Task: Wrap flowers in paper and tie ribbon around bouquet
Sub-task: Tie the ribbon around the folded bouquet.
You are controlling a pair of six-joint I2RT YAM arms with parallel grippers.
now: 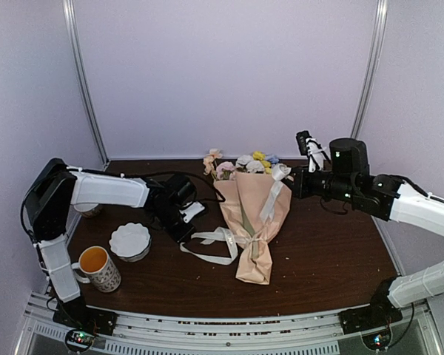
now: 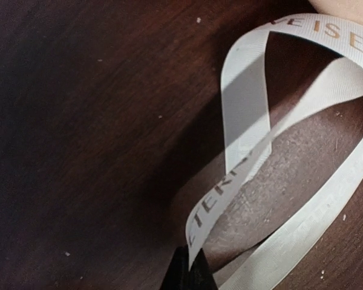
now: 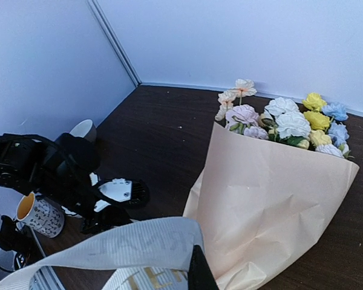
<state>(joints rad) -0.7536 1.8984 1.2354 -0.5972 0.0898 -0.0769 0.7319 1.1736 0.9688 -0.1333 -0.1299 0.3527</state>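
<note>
Ceramic mug (image 1: pixel 100 268): 8 o'clock on the table (image 1: pixel 333 251), orange inside.
White bowl (image 1: pixel 129 242): just at the mug's 1 o'clock.
Left gripper (image 1: pixel 183 231): pressed together on a ribbon (image 1: pixel 220 237) end, at the bouquet's 9 o'clock.
Bouquet (image 1: pixel 253 214): lying mid-table, flowers (image 1: pixel 244 163) toward 12 o'clock, ribbon looped round its narrow part.
Right gripper (image 1: pixel 291 180): pinching the other ribbon end at the bouquet's 2 o'clock.
</note>
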